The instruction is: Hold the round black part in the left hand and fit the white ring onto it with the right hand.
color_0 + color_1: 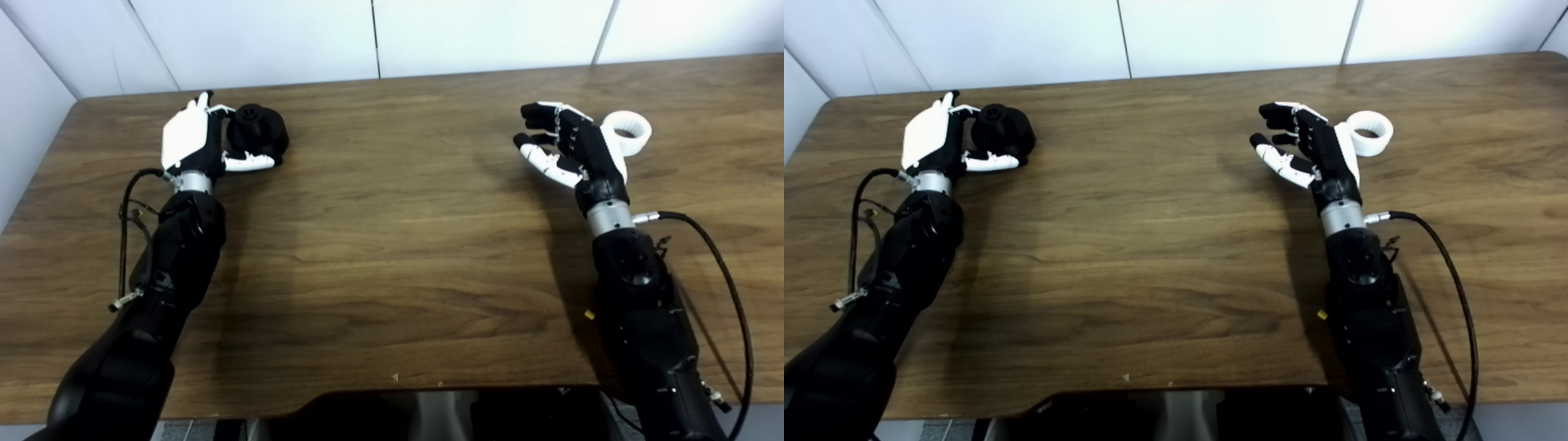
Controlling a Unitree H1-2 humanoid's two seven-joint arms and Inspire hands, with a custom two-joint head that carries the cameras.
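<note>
Upper right of frame, white ring (628, 131) lies flat on the bench (392, 245) just behind my released right hand (566, 147); upper left, left hand (196, 141) cups the black part (260, 128), grip uncertain.

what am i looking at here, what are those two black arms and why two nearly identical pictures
These are a humanoid robot's two arms, seen from two cameras side by side on its head, so both pictures show one scene from slightly different spots. Each arm ends in a robot hand with fingers and a thumb. On the wooden table lie two parts. The left robot hand is cupped around the round black part at the far left, though whether it grips it firmly is unclear. The right robot hand is open and holds nothing; the white ring rests on the table just behind it.
</note>
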